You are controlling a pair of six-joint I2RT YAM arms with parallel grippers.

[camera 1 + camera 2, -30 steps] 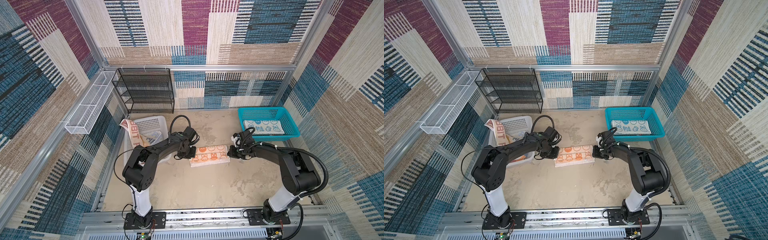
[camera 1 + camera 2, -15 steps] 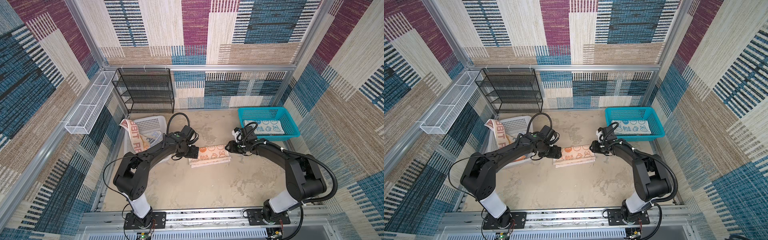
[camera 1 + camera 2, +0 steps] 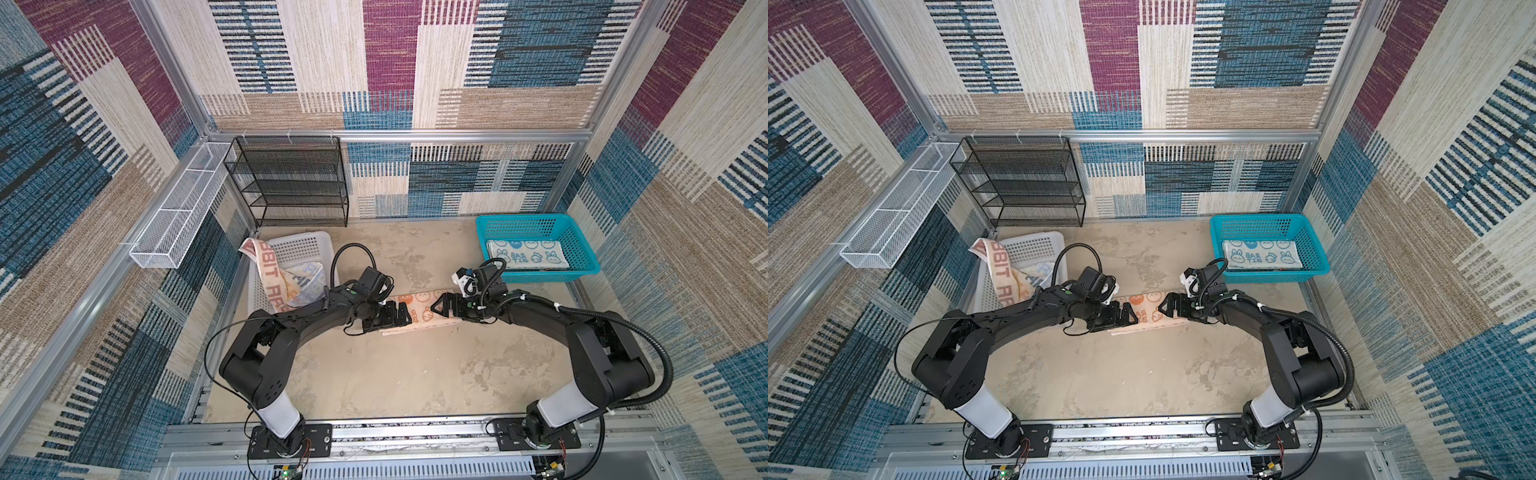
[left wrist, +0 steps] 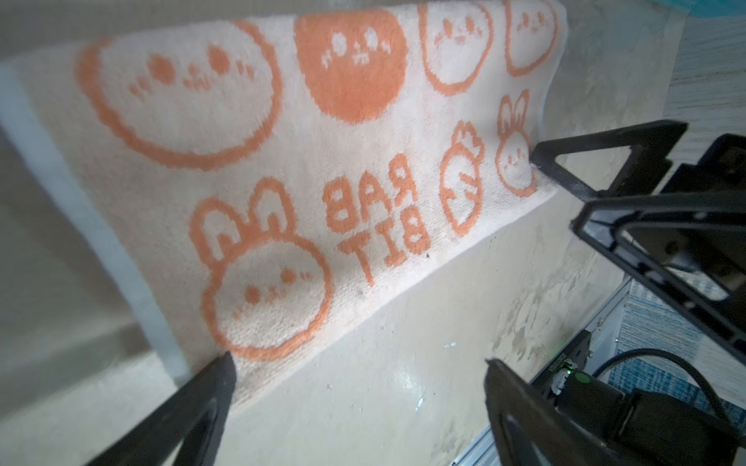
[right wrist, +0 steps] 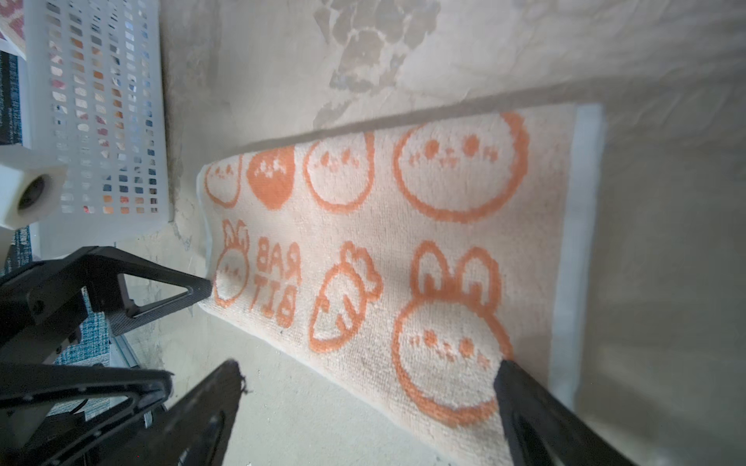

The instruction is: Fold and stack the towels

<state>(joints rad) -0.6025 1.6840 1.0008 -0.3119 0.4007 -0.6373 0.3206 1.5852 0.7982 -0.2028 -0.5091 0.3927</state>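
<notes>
Folded cream terry towel with orange rabbits (image 3: pixel 424 311) lies flat mid-bench as a long strip, well clear of every bench edge. Left gripper (image 3: pixel 406 314) and right gripper (image 3: pixel 436 306) sit at its short ends, jaws spread wide, holding nothing. Cloth looks light and limp, with a grippy pile; layers will likely cling together. I'd pinch all layers at the end corners and lift both ends together.

Centre towel (image 3: pixel 422 309) on table (image 3: pixel 395 374), second towel (image 3: pixel 525 254) in right basket (image 3: pixel 548 273), third towel (image 3: pixel 270 272) left
</notes>
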